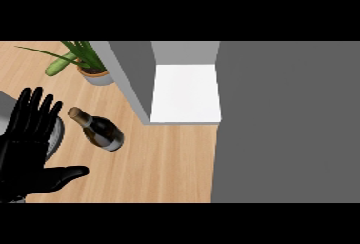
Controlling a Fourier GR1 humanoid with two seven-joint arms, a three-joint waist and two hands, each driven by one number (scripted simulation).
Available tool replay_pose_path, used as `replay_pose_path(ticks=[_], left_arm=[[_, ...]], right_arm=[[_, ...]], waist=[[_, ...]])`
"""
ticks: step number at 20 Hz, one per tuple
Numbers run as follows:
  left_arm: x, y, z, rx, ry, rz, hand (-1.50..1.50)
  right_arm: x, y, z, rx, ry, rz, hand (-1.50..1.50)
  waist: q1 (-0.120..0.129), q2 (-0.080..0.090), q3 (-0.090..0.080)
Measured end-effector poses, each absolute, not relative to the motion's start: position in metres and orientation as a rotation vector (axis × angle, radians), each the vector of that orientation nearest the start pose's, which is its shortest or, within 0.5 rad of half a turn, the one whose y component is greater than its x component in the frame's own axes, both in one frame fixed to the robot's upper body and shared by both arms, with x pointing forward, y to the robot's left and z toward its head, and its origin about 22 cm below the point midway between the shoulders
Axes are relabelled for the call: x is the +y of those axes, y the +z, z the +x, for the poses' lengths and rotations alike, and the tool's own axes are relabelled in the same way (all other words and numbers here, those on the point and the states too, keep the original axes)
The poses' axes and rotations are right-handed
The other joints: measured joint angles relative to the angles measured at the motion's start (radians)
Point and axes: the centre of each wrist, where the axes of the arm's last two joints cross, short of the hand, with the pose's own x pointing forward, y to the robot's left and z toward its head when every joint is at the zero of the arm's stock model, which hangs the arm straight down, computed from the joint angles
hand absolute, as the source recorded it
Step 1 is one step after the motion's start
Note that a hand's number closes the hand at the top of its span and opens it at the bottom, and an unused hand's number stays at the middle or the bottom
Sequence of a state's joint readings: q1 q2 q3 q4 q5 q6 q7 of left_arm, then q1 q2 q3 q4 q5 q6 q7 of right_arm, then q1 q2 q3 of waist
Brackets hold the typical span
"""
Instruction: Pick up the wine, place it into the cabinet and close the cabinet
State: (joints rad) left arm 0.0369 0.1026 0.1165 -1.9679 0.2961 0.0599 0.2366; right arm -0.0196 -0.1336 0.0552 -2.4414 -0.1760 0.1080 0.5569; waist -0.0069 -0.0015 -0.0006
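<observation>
The wine bottle (100,130) stands upright on the wooden worktop (169,167), a pale label around its dark body. It sits just left of the cabinet (134,76), whose white inner shelf (186,93) shows bare. A wide grey panel, seemingly the cabinet's door (288,124), fills the right side. At the far left stands a potted plant (88,64) in a grey pot. The left hand (28,147) shows at the left edge, fingers straight and spread wide, holding nothing, near the bottle without touching it. The right hand is out of sight.
</observation>
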Motion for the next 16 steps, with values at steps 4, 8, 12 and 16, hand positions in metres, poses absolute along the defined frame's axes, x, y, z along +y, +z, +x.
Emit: replay_pose_path(ticks=[4,8,12,16], left_arm=[[0.283,0.074,0.227,-1.704,0.229,-0.055,-1.50],[0.289,0.054,0.232,-1.705,0.246,-0.020,-1.50],[0.297,0.036,0.235,-1.698,0.251,-0.007,-1.50],[0.299,0.023,0.236,-1.685,0.257,-0.005,-1.50]], right_arm=[[-0.223,0.196,0.159,-1.883,0.275,0.183,-1.50],[-0.223,0.200,0.160,-1.884,0.273,0.174,-1.50],[-0.227,0.200,0.159,-1.883,0.277,0.151,-1.50],[-0.225,0.199,0.159,-1.876,0.277,0.165,-1.50]], waist=[[0.000,0.000,0.000],[-0.001,0.000,0.000],[-0.002,0.000,0.000],[-0.001,0.000,0.000]])
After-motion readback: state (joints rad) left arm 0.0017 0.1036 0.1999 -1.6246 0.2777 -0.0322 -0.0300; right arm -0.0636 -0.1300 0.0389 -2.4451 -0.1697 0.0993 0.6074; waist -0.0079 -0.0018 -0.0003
